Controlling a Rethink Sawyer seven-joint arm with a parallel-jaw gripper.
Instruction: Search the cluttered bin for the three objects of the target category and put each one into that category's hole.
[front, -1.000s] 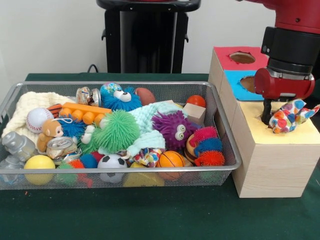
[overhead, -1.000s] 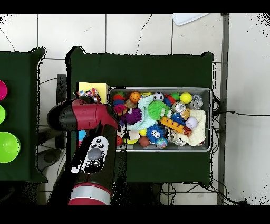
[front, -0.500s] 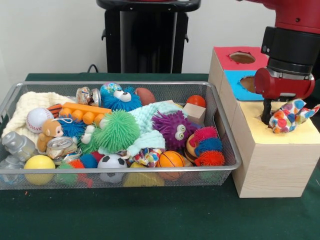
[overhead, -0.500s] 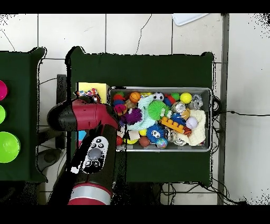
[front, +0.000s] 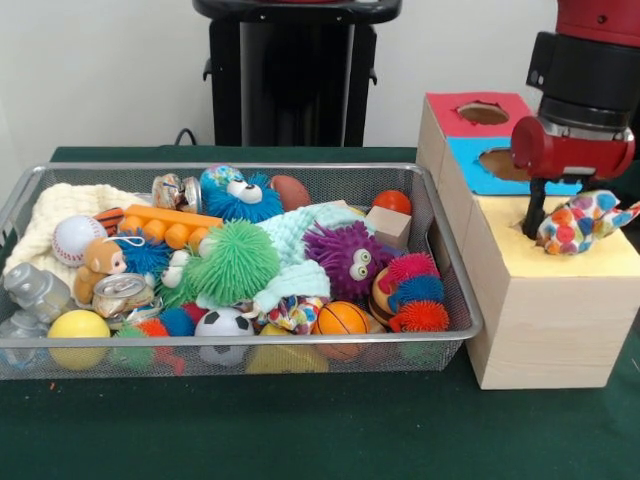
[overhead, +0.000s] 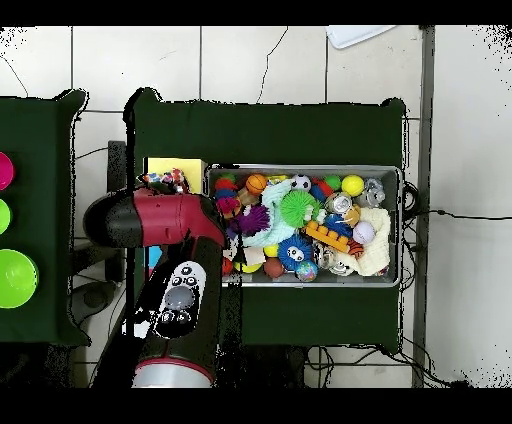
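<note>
A patchwork cloth toy (front: 585, 220) with coloured dots rests on the yellow top of the wooden box (front: 560, 270), at the box's near end. My gripper (front: 548, 230) is partly open, holding its left end; one dark finger (front: 534, 212) shows and the other is hidden behind the toy. In the overhead view the toy (overhead: 166, 181) peeks out beside the red arm (overhead: 160, 220), which covers the gripper. The wire bin (front: 240, 342) to the left holds several balls, fuzzy toys, cans and cloths.
The box also has a blue section with a hole (front: 503, 165) and a red section with a hole (front: 483, 113) behind the yellow one. The bin's right rim (front: 452, 262) runs close to the box. Green bowls (overhead: 14, 277) sit on a side table.
The arm has risen a little and shifted slightly right, and the patchwork toy still rests on the box. Nothing in the bin has moved.
</note>
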